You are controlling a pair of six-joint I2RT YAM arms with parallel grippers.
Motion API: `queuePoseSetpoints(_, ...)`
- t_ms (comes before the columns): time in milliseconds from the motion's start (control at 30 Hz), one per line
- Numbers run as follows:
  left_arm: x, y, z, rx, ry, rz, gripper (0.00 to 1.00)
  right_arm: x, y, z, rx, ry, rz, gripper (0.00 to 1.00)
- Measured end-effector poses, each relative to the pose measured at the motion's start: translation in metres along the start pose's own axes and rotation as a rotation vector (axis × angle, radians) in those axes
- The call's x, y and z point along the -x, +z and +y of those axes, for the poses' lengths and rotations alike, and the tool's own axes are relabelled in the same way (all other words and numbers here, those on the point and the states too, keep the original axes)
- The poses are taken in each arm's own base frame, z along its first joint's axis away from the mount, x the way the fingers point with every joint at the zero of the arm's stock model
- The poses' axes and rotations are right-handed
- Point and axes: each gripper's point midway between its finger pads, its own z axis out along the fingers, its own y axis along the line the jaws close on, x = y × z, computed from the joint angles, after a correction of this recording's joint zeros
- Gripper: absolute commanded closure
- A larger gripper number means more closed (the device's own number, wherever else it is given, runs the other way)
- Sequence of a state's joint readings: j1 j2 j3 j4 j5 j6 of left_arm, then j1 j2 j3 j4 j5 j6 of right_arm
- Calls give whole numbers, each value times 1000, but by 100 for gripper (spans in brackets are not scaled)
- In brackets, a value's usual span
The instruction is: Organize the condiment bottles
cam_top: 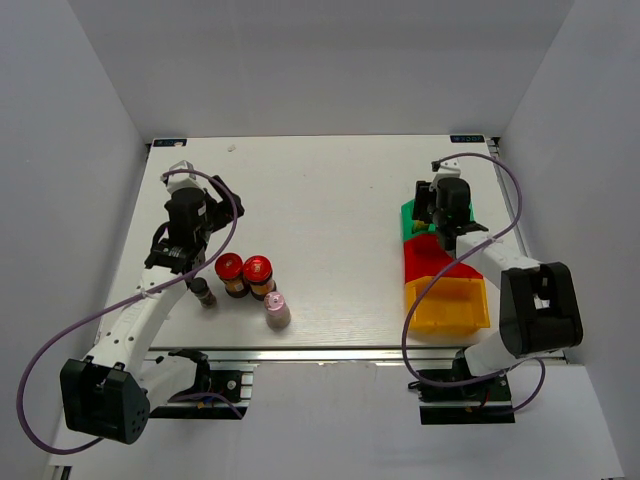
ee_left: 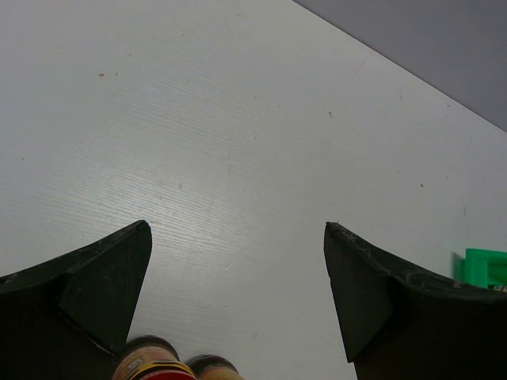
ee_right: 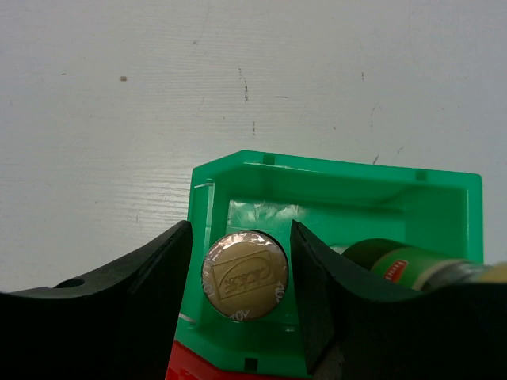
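Observation:
Two red-lidded jars [cam_top: 230, 268] [cam_top: 258, 270], a thin dark bottle [cam_top: 204, 292] and a pink-capped pale bottle [cam_top: 277, 310] stand together at the front left. My left gripper [cam_top: 218, 195] hangs open and empty above the table behind them. Its wrist view [ee_left: 238, 229] shows the two jars [ee_left: 150, 366] at the bottom edge. My right gripper [cam_top: 435, 205] [ee_right: 240, 228] is opening over the upright yellow-capped bottle [ee_right: 244, 273] inside the green bin [ee_right: 333, 170]. A second bottle [ee_right: 404, 265] with a green label lies on its side to its right in that bin.
The green bin [cam_top: 408, 213], a red bin [cam_top: 430, 260] and a yellow bin [cam_top: 450, 305] sit in a row along the right side, running front to back. The green bin's corner shows far right in the left wrist view [ee_left: 483, 267]. Grey walls enclose the table.

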State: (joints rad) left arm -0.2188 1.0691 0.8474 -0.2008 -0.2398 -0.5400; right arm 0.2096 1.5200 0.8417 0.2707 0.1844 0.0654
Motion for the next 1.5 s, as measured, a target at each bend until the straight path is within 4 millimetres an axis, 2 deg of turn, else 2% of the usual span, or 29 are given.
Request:
queuePoseSetpoints(233, -1, 0, -1, -5, 0, 4, 2, 24, -19, -2, -6, 24, -73, 28)
queuePoseSetpoints(533, -2, 0, -3, -17, -1, 10, 2, 40, -34, 2, 22, 52, -115, 14)
queuePoseSetpoints(667, -2, 0, -3, -17, -1, 10, 2, 64, -55, 13, 91, 57, -180, 11)
queuePoseSetpoints(800, -2, -1, -3, -19, -3, 9, 2, 93, -87, 34, 227, 53, -272, 11)
queuePoseSetpoints(900, -2, -1, -4, -24, -4, 10, 2, 106, -111, 63, 363, 27, -315, 11)
queuePoseSetpoints(1000, -3, -2, -6, -33, -5, 16, 2, 100, -138, 116, 555, -32, -310, 11)
queuePoseSetpoints(1133, -4, -2, -7, -40, -10, 21, 2, 64, -188, 202, 858, -132, -245, 11)
queuePoseSetpoints(1233, -4, -2, -7, -40, -19, 23, 2, 31, -214, 243, 997, -175, -178, 11)
queuePoseSetpoints(1333, -4, -3, -7, -37, -29, 24, 2, 4, -221, 272, 1054, -210, -114, 11)
queuePoseSetpoints(1500, -7, -3, -1, -6, -40, 30, 2, -42, -215, 325, 1113, -291, 18, 11)
